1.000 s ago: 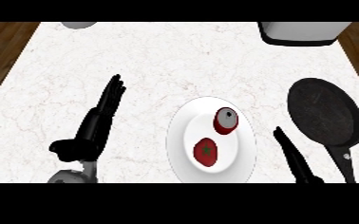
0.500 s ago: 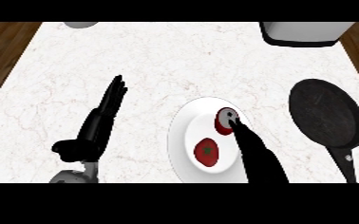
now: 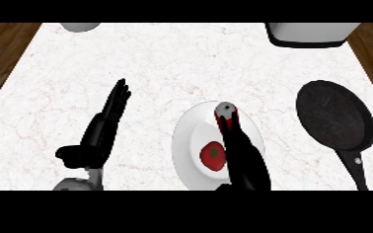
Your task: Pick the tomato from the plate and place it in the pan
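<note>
tomato sits on the white plate, lower-ctr of the plate, green stem mark facing up. not in the pan. pan is dark, round, lies well apart to the right of the plate on the marble counter, handle pointing toward the lower edge.

right hand comes in from the bottom & lies over the plate's right half, fingers straight & closing in a grip. its left edge covers the tomato's right side; can't tell if it touches. fingertips grip a 2nd red item w/ grey top at the plate's far rim.

left hand rests left of the plate, apart from it, fingers straight & together, pointing away, holding nothing.

far edge: grey bowl top-left, pale container top-right, both cut off by the view.
</note>
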Robot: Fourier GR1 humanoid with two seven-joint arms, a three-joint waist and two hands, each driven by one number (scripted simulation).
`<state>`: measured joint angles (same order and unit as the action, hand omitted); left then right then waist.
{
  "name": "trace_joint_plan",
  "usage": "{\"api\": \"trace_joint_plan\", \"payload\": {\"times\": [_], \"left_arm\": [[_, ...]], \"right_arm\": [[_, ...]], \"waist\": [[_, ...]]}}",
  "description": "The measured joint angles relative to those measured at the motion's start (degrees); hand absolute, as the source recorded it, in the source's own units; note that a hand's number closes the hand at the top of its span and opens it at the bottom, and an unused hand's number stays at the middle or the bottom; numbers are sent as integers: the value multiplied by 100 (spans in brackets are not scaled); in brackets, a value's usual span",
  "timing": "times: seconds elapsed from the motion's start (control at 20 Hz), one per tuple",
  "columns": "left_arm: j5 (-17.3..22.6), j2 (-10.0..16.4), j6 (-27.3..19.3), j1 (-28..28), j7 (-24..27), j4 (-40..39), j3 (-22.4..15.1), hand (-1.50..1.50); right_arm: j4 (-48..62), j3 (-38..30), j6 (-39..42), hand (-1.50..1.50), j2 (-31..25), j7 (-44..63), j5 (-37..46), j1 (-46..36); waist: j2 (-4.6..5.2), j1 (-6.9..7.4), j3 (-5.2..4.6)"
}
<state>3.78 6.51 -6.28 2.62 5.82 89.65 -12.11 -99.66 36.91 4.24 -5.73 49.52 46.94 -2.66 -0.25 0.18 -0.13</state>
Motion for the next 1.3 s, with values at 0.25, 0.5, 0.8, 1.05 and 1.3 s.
{"api": "trace_joint_plan", "payload": {"times": [0.25,0.5,0.8,1.05,1.3], "left_arm": [[-34,-20,141,-79,21,44,148,0],[-75,-89,263,-103,33,27,225,0],[-118,-144,345,-69,110,-72,303,0],[-120,-137,360,8,-12,-18,361,0],[-211,-247,307,-54,8,31,235,0]], "right_arm": [[7,-67,-53,-150,108,-70,190,188],[302,-240,-263,-150,326,-335,296,139],[964,-438,-639,-150,479,-722,312,-97],[1467,-734,-721,150,493,-1046,226,-277],[1770,-678,-454,150,407,-1300,342,-620]], "waist": [[-8,-12,-1],[-16,-13,-3],[-48,-6,-18],[-83,5,-36],[-130,37,-64]]}}
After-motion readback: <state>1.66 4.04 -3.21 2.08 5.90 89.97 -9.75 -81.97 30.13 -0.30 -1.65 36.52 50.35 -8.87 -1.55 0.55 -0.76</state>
